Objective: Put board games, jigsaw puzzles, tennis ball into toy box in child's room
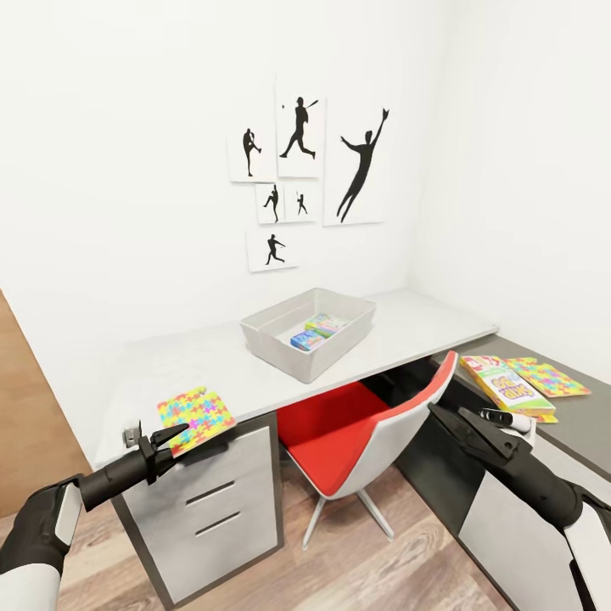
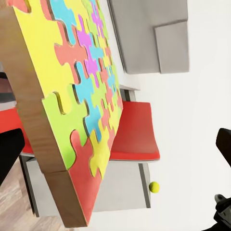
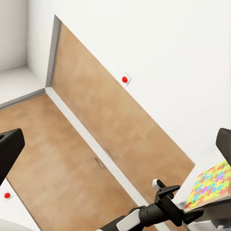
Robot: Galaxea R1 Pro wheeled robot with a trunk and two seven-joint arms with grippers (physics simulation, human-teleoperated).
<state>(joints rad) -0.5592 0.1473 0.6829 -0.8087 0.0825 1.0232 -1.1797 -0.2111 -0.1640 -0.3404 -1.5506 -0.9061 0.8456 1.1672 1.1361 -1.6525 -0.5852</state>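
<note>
The left pincer [image 1: 165, 441] is open at a jigsaw puzzle's corner, lower left in the head view above the counter [image 1: 407, 327] edge; gripped there, the square could slip or twist free on the way to the toy box [image 1: 263, 335] at centre, since so little would be pinched. Right pincer [image 1: 450, 417] hangs released, holding nothing, lower right. Two small boxes lie in the toy box; their print is unreadable. Tennis ball [image 2: 154, 186] shows tiny in the left wrist view.

Two white-shelled arms with black forearms, each black end effector [image 1: 165, 441] [image 1: 454, 418] slim and two-fingered.
</note>
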